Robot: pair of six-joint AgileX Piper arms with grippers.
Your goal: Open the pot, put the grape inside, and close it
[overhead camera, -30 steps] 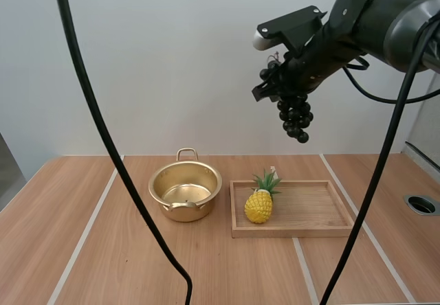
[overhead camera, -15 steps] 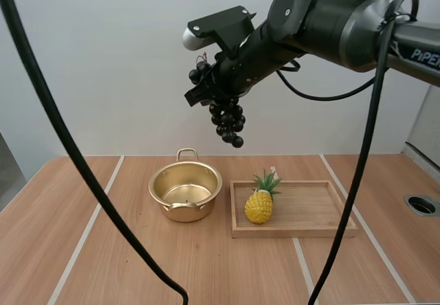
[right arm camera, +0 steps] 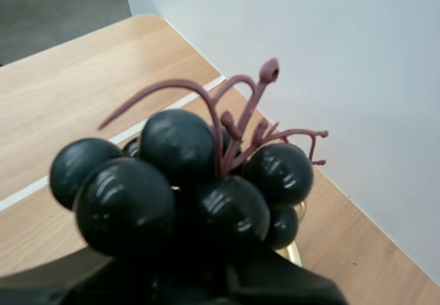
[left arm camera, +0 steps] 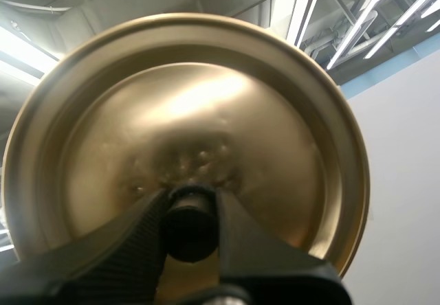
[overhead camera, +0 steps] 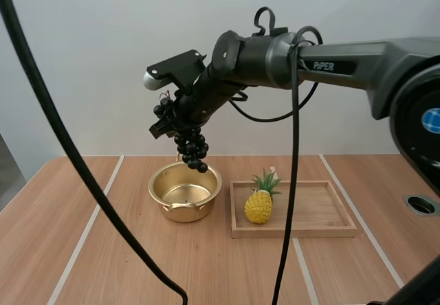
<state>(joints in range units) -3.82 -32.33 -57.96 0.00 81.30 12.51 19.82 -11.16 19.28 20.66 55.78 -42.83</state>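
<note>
A golden pot (overhead camera: pixel 185 190) stands open on the table, left of the wooden tray. A dark bunch of grapes (overhead camera: pixel 190 145) hangs from my right gripper (overhead camera: pixel 167 118), which is shut on its top, just above the pot's far rim. In the right wrist view the grapes (right arm camera: pixel 179 188) and their reddish stems sit right at the fingers, with a sliver of the pot's rim (right arm camera: pixel 292 252) below them. My left gripper (left arm camera: pixel 190 221) is shut on the black knob (left arm camera: pixel 190 219) of the golden lid (left arm camera: pixel 185 140), held up in the air.
A wooden tray (overhead camera: pixel 313 209) lies right of the pot with a toy pineapple (overhead camera: pixel 260 202) at its left end. A round hole (overhead camera: pixel 421 205) is set in the table at the far right. Bare wooden tabletop spreads in front and to the left.
My right arm has swung left and down with the grapes, from high above the tray to just over the pot. The pot, tray and pineapple have stayed put.
</note>
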